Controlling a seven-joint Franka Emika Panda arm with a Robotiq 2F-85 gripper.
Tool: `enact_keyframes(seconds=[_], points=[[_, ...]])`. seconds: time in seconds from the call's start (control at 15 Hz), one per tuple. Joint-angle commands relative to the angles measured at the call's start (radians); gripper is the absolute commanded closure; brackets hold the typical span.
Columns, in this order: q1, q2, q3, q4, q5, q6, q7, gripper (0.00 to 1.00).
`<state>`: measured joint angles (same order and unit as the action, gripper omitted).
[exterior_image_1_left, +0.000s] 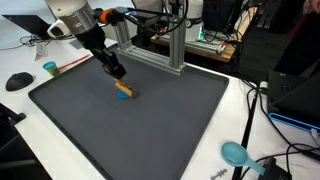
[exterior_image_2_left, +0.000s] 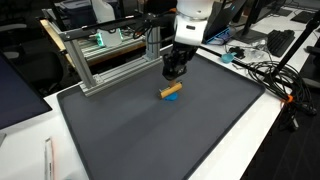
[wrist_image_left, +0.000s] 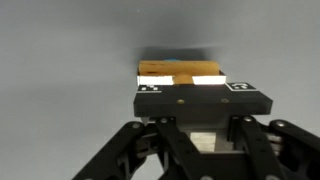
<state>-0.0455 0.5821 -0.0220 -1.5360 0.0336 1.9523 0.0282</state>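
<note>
A small orange block is held above the dark grey mat (exterior_image_1_left: 150, 135); it also shows in the other exterior view as an orange block (exterior_image_2_left: 171, 92). My gripper (exterior_image_1_left: 117, 72) hangs just above and behind it, pointing down, closed on it. In the wrist view a black plate with white markers (wrist_image_left: 196, 97) hides the fingertips, and the orange block (wrist_image_left: 170, 68) peeks out beyond it. The block appears to be held. How wide the fingers stand is not visible.
An aluminium frame (exterior_image_1_left: 150, 45) stands along the mat's back edge. A teal cup (exterior_image_1_left: 50, 68) and a black mouse (exterior_image_1_left: 18, 81) sit on the white table beside the mat. A teal round thing (exterior_image_1_left: 234, 153) and cables (exterior_image_2_left: 265, 70) lie near the other side.
</note>
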Motion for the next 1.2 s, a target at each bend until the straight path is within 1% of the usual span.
enact_keyframes(seconds=[0.0, 0.27, 0.47, 1.13], points=[[-0.011, 0.060, 0.022, 0.004, 0.047, -0.017, -0.016, 0.78], [-0.007, 0.059, 0.015, 0.002, 0.041, 0.000, 0.005, 0.78], [0.001, 0.040, -0.002, -0.024, 0.031, 0.075, 0.061, 0.78], [0.009, 0.016, -0.015, -0.064, 0.022, 0.162, 0.164, 0.78]])
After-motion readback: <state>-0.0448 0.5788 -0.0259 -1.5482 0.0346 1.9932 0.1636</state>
